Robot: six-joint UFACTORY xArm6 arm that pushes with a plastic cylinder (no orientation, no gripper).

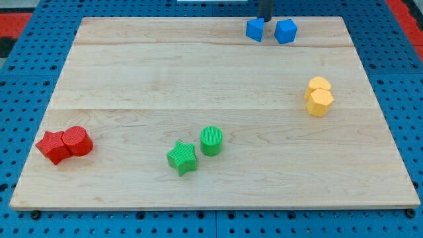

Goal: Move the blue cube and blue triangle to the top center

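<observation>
A blue triangle (255, 30) and a blue cube (285, 31) sit side by side near the board's top edge, right of centre, a small gap between them. The dark rod comes down from the view's top, and my tip (265, 18) is just above the two blocks, over the gap and closer to the triangle. I cannot tell whether it touches either block.
The wooden board (198, 73) lies on a blue pegboard. Two yellow blocks (319, 96) touch at the right. A green star (182, 158) and a green cylinder (211, 140) sit at bottom centre. A red star (53, 147) and a red cylinder (77, 141) sit at bottom left.
</observation>
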